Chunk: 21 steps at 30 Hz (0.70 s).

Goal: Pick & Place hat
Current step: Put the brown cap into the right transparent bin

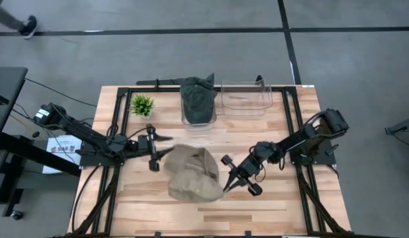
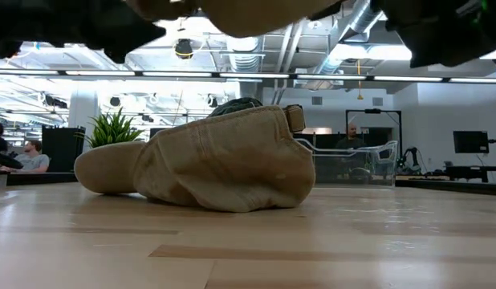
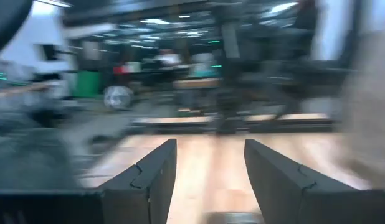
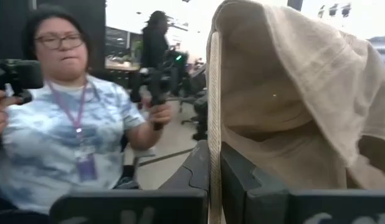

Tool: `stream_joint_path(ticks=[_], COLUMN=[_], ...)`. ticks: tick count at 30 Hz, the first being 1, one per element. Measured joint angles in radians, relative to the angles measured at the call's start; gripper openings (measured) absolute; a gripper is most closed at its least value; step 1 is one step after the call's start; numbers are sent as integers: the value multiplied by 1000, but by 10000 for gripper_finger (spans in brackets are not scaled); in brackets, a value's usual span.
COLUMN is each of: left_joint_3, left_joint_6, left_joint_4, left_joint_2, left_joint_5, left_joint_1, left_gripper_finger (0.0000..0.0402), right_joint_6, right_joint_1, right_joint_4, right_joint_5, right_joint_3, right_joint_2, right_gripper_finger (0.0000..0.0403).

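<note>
The hat (image 1: pixel 193 173) is a tan cloth cap, soft and creased. It is held up over the wooden worktop (image 1: pixel 271 205), in front of the bin (image 1: pixel 198 104) that holds a dark green cloth, and well apart from it. In the low view another tan hat, with a buckle strap at its back, lies on the wood below; its crown bulges up and the brim lies flat toward the plant (image 1: pixel 142 104).

The right gripper (image 1: pixel 226 188) is at the hat's edge on the side away from the plant. Its fingers (image 4: pixel 205 168) are pressed together with a fold of the tan cloth pinched between them, and the rest of the hat drapes beside them in the right wrist view. A person in a pale blue shirt shows beyond the worktop in that view.

The left gripper (image 1: pixel 153 144) hovers just beside the hat on the plant's side, apart from the cloth. Its 2 fingers (image 3: pixel 149 180) stand wide with nothing between them.

A clear bin (image 1: pixel 247 99) stands just beside the first bin, at the worktop's far edge. From above, bare wood shows between the hat and both bins, and more between the hat and the near edge.
</note>
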Motion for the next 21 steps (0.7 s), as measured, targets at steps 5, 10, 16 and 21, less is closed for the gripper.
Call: stream_joint_path(ticks=[5, 10, 16, 21], left_joint_3=[66, 169, 301, 417], left_joint_6=[76, 141, 214, 264], left_joint_4=[7, 8, 6, 5], left_joint_2=[28, 118, 292, 418], left_joint_5=[-35, -26, -28, -66], left_joint_1=[64, 95, 101, 102], left_gripper_finger=[186, 186, 186, 186], right_joint_6=[10, 37, 52, 66], right_joint_1=[40, 19, -15, -17], right_joint_4=[93, 95, 89, 87], right_joint_5=[6, 6, 0, 1], right_joint_3=[9, 48, 75, 75], right_joint_2=[87, 139, 169, 169], right_gripper_finger=[4, 4, 4, 5])
